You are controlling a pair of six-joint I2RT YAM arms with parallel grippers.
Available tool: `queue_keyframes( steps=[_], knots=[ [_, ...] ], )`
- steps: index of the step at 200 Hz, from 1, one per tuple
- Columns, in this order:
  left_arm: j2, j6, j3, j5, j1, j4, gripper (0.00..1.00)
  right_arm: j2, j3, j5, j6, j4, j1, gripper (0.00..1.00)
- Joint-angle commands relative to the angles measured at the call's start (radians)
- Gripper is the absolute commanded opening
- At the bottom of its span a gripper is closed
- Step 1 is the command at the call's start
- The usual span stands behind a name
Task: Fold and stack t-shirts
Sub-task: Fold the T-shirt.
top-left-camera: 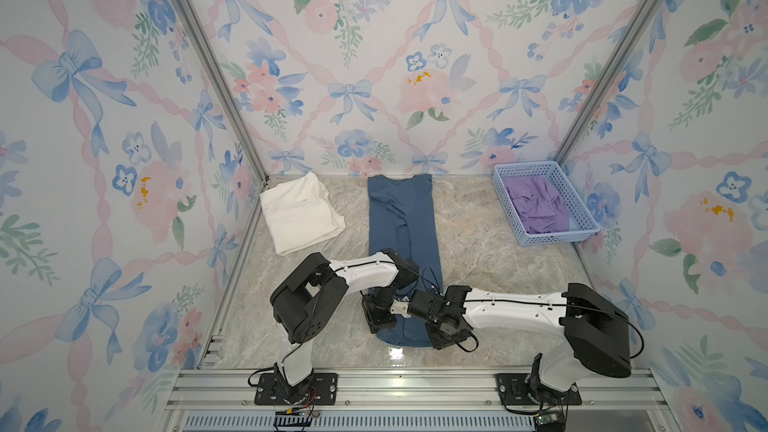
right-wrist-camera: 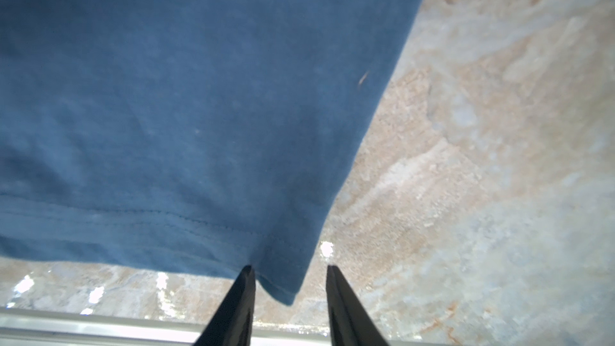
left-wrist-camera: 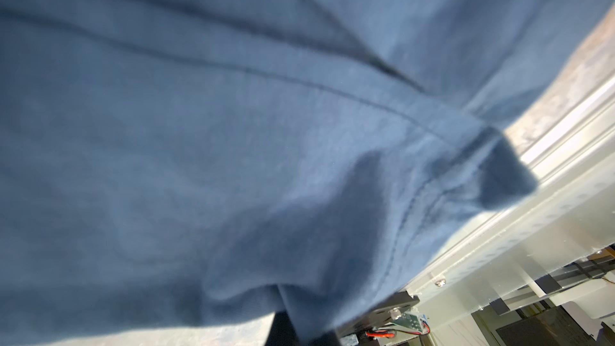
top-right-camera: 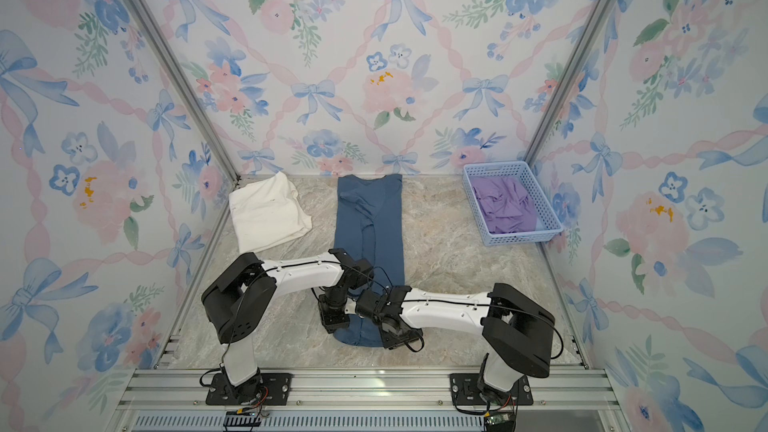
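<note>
The slate-blue t-shirt (top-left-camera: 401, 222) (top-right-camera: 370, 218) lies as a long narrow strip down the middle of the table, collar at the back. Both grippers are at its near hem. My left gripper (top-left-camera: 379, 322) (left-wrist-camera: 293, 331) is shut on the blue t-shirt (left-wrist-camera: 233, 128); the hem bunches into the jaws and hides the fingers. My right gripper (top-left-camera: 438, 336) (right-wrist-camera: 289, 267) stands open, its dark fingertips (right-wrist-camera: 248, 274) on either side of the shirt's near right corner (right-wrist-camera: 283, 287), not pinching it. The cream-white t-shirt (top-left-camera: 299, 214) (top-right-camera: 268, 214) lies folded at the back left.
A light blue basket (top-left-camera: 557, 238) (top-right-camera: 523, 239) at the back right holds crumpled purple cloth (top-left-camera: 540, 205). Flowered walls close in the table on three sides. An aluminium rail (top-left-camera: 395, 384) with both arm bases runs along the front edge.
</note>
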Motion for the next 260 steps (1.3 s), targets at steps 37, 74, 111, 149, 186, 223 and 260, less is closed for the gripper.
queue_keyframes(
  steps=[37, 74, 111, 149, 186, 223, 260],
  knots=[
    [-0.040, 0.024, 0.030, -0.005, 0.022, -0.036, 0.00, 0.035, 0.026, -0.002, -0.009, 0.008, 0.026, 0.41],
    [-0.062, 0.029, 0.033, 0.000, 0.032, -0.040, 0.00, 0.107, 0.006, -0.021, -0.002, 0.049, 0.025, 0.39],
    [-0.096, 0.032, 0.042, 0.000, 0.046, -0.051, 0.00, 0.130, -0.014, -0.030, 0.002, 0.071, 0.022, 0.21],
    [-0.131, 0.035, 0.061, 0.004, 0.069, -0.057, 0.00, 0.082, -0.007, -0.004, -0.012, 0.046, 0.006, 0.00],
    [-0.138, 0.047, 0.135, -0.016, 0.087, -0.079, 0.00, -0.004, 0.118, 0.101, -0.093, -0.105, -0.051, 0.00],
    [-0.088, 0.064, 0.269, -0.051, 0.134, -0.088, 0.00, -0.022, 0.302, 0.159, -0.234, -0.192, -0.183, 0.00],
    [0.019, 0.086, 0.431, -0.062, 0.223, -0.090, 0.00, 0.073, 0.478, 0.156, -0.338, -0.199, -0.292, 0.00]
  ],
)
